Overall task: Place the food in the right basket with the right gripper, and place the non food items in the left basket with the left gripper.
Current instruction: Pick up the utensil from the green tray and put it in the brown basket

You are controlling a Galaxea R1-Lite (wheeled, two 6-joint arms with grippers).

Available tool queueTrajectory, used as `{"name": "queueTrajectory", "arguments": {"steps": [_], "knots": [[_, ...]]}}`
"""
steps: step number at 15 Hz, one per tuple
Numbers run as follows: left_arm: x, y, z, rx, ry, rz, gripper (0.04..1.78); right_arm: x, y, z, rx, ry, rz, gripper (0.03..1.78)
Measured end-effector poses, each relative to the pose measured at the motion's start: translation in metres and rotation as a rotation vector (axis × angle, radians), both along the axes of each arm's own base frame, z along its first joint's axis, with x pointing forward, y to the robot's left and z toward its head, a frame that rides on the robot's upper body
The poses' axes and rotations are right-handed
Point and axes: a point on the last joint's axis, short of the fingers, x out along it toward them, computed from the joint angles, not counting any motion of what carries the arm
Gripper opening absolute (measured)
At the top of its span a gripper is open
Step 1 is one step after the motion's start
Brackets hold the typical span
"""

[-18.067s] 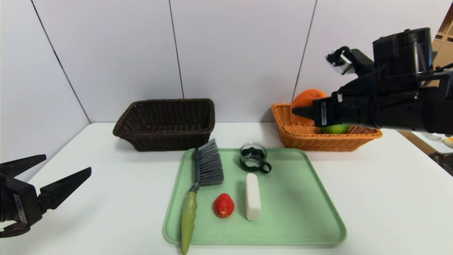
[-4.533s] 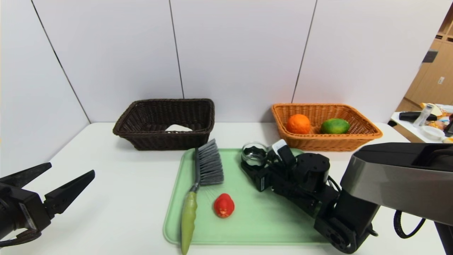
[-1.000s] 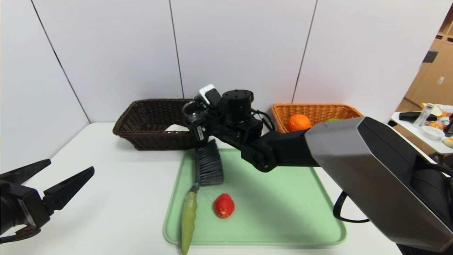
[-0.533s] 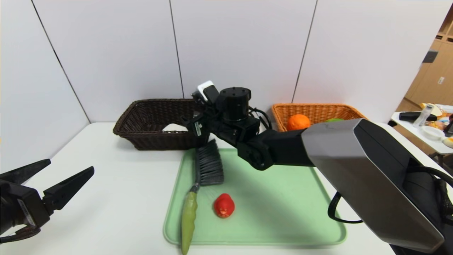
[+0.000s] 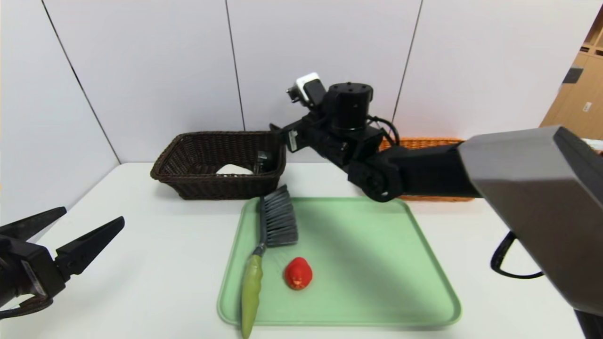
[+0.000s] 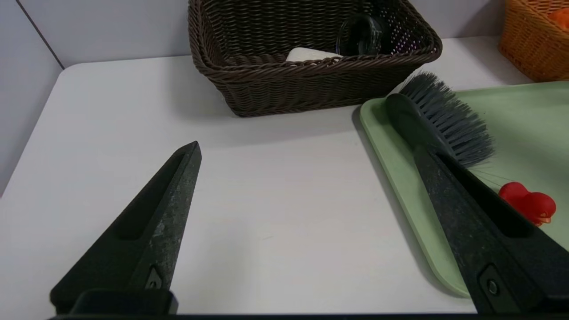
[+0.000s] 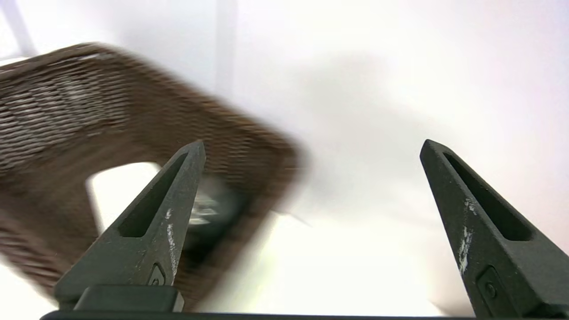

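Note:
My right gripper [image 5: 279, 133] is open and empty, raised above the right end of the dark brown left basket [image 5: 207, 186]. The glass cup [image 5: 262, 161] and the white bar [image 5: 234, 169] lie inside that basket; both also show in the left wrist view, cup [image 6: 360, 38] and bar [image 6: 311, 54]. The brush [image 5: 278, 221] and the red toy [image 5: 297, 273] lie on the green tray [image 5: 377, 282]. The orange-tan right basket [image 5: 424, 141] is mostly hidden behind my right arm, and the food is hidden. My left gripper [image 5: 92, 215] is open and empty at the table's front left.
The white table [image 5: 141, 245] has bare room between my left gripper and the tray. My right arm [image 5: 424, 169] stretches across the tray's far right corner. White wall panels stand close behind both baskets.
My right gripper has let go of the glass cup into the dark basket, then risen and drawn back to the right, open. The left gripper has stayed put.

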Motion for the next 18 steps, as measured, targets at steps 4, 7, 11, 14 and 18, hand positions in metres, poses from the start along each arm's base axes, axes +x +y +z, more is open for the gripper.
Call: {"name": "queueTrajectory", "arguments": {"steps": [4,7,11,14,18], "knots": [[0.005,-0.002,0.005,-0.005,-0.048,-0.016,1.69,-0.033,-0.092,0.037,-0.017,0.015,-0.140,1.68],[0.013,-0.010,0.008,-0.011,-0.077,-0.074,1.69,-0.074,-0.172,0.033,-0.035,0.073,-0.272,1.69],[0.028,-0.026,0.014,-0.018,-0.090,-0.172,1.69,-0.142,-0.246,0.015,0.013,0.123,-0.418,1.69],[0.046,-0.041,0.031,-0.019,-0.108,-0.234,1.69,-0.176,-0.262,0.004,0.048,0.145,-0.464,1.69],[0.072,-0.070,0.047,-0.031,0.012,-0.249,1.69,-0.193,-0.266,-0.003,0.052,0.153,-0.476,1.69]]}}
